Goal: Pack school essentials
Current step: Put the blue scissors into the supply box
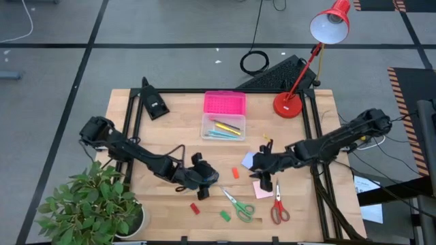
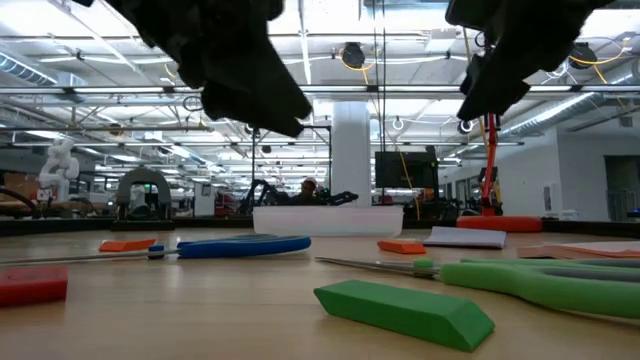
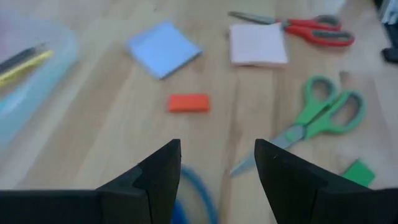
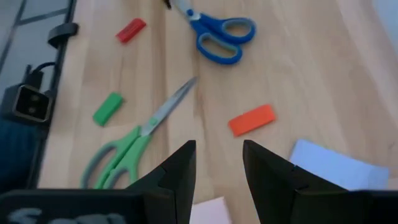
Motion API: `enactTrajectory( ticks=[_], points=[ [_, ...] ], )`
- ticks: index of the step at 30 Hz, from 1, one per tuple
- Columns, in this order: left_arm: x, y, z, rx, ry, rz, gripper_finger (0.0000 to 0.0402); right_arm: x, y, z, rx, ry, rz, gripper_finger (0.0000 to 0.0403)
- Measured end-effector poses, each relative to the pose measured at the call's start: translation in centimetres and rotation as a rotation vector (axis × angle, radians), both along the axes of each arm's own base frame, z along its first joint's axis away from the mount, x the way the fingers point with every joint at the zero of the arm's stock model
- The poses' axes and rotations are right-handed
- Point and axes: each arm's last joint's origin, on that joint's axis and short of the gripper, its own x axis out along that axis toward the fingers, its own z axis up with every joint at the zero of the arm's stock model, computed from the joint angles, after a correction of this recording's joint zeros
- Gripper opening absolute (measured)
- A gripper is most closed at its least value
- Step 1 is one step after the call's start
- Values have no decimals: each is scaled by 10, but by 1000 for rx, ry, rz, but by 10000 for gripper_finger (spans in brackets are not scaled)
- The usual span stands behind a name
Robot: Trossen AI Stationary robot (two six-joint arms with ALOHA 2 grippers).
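While both jaws hang parted and empty mid-table, left gripper (image 1: 204, 175) tops blue scissors (image 4: 214, 34).

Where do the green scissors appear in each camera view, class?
High view: green scissors, bottom centre.
Low view: handles at right.
Left wrist view: right of middle.
Right wrist view: lower left.
Shared landmark: orange eraser, seen in all four.
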Motion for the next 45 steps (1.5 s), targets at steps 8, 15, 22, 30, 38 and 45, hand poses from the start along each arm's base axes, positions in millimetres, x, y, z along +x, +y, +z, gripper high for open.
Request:
enactTrajectory(
  ticks=[8, 15, 22, 30, 38, 45],
  points=[
    [29, -15, -11, 78, 181, -12, 209, -9, 16, 0, 7, 14, 66, 128],
    [43, -19, -13, 140, 336, -4, 209, -22, 13, 7, -5, 51, 107, 128],
    [43, -29, -34, 150, 387, -12, 209, -33, 12, 19, 3, 12, 111, 128],
    [39, -29, -50, 181, 433, 2, 209, -32, 11, 24, -32, -38, 96, 128],
    [42, -22, -57, 170, 473, -22, 209, -31, 10, 25, -34, -55, 68, 128],
    [43, -20, -57, 173, 477, -52, 156, -31, 10, 25, -27, -53, 62, 128]
  ],
)
